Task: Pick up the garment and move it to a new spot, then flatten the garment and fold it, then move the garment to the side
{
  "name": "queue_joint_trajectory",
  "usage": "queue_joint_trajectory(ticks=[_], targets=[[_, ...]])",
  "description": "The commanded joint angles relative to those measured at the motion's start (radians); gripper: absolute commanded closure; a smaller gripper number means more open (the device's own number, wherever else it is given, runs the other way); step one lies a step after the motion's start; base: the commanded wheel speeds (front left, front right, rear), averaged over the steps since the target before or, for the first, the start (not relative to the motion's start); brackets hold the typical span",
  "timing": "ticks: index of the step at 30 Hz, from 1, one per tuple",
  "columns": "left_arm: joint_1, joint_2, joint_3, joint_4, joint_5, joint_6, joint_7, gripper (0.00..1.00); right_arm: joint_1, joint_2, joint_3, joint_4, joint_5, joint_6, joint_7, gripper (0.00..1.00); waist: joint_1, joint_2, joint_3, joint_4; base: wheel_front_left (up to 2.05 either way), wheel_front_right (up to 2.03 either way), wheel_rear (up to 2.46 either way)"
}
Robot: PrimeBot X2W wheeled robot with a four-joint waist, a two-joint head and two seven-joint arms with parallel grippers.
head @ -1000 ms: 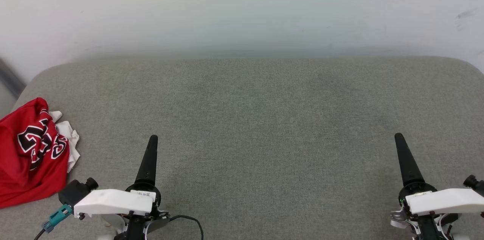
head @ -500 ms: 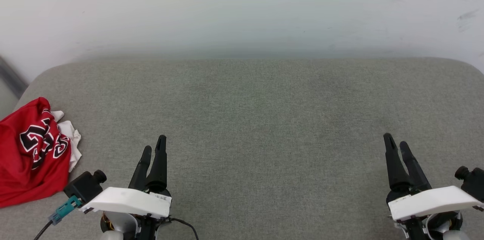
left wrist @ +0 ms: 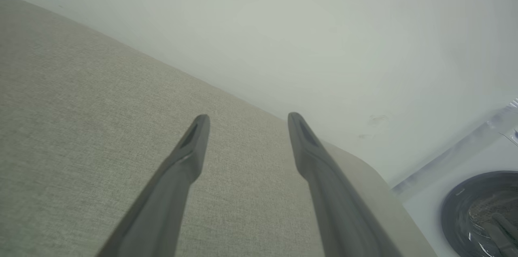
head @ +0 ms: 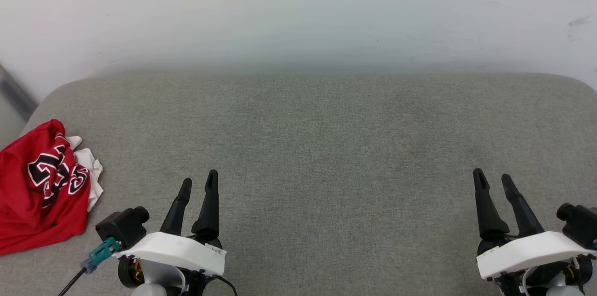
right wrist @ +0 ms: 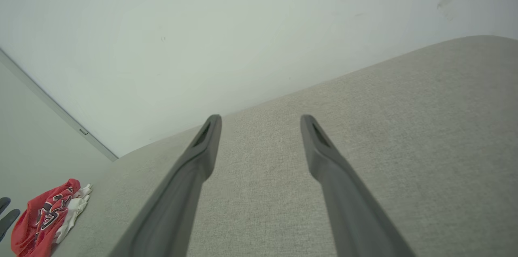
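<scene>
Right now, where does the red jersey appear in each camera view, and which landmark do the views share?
Head view: red jersey, far left, on the grey cushion.
Left wrist view: faces elsewhere, toward the white wall.
Right wrist view: jersey, lower left corner.
Shared landmark: cushion edge meeting wall.

- Head view: high over the cushion [head: 326, 147], facing forward and down. The wall [head: 298, 7] runs across the top, with the left gripper [head: 199, 177] and right gripper [head: 492, 175] near the bottom corners.
- Left wrist view: low and close over the cushion, tilted, looking along its fingers [left wrist: 190, 147] at the wall and a rounded cushion corner.
- Right wrist view: low and tilted, facing across the cushion toward the garment [right wrist: 38, 216], small at lower left.
- Head and right wrist views share the garment; all three share cushion and wall.
</scene>
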Motion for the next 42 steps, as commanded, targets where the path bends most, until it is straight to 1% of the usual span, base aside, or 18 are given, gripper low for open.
queue_joint_trajectory(ticks=[1,9,23,32,42], targets=[[-0.010,0.004,-0.008,-0.008,0.048,0.004,-0.013,0.00,0.003,0.001,-0.004,-0.020,-0.049,0.000,-0.003,0.00,-0.0001,0.0000,-0.001,0.000,0.00,0.00,0.00],[-0.004,0.004,-0.021,-0.003,0.150,0.012,-0.033,0.00,0.022,0.002,-0.013,-0.046,-0.168,0.000,0.005,0.00,-0.0001,0.0000,-0.006,0.000,0.00,0.00,0.00],[-0.001,0.003,-0.023,0.034,0.277,0.026,-0.066,0.00,0.050,0.003,-0.020,-0.092,-0.303,0.000,0.021,0.00,-0.0001,0.0000,-0.008,-0.004,0.00,0.00,0.00],[-0.009,0.003,-0.028,0.044,0.359,0.033,-0.086,0.00,0.062,0.003,-0.025,-0.103,-0.373,0.000,0.022,0.00,-0.0001,0.0000,-0.009,-0.005,0.00,0.00,0.00],[-0.016,0.003,-0.038,0.051,0.435,0.042,-0.106,0.00,0.065,0.003,-0.029,-0.100,-0.419,0.000,0.017,0.00,-0.0001,0.0000,-0.011,-0.004,0.00,0.00,0.00]])
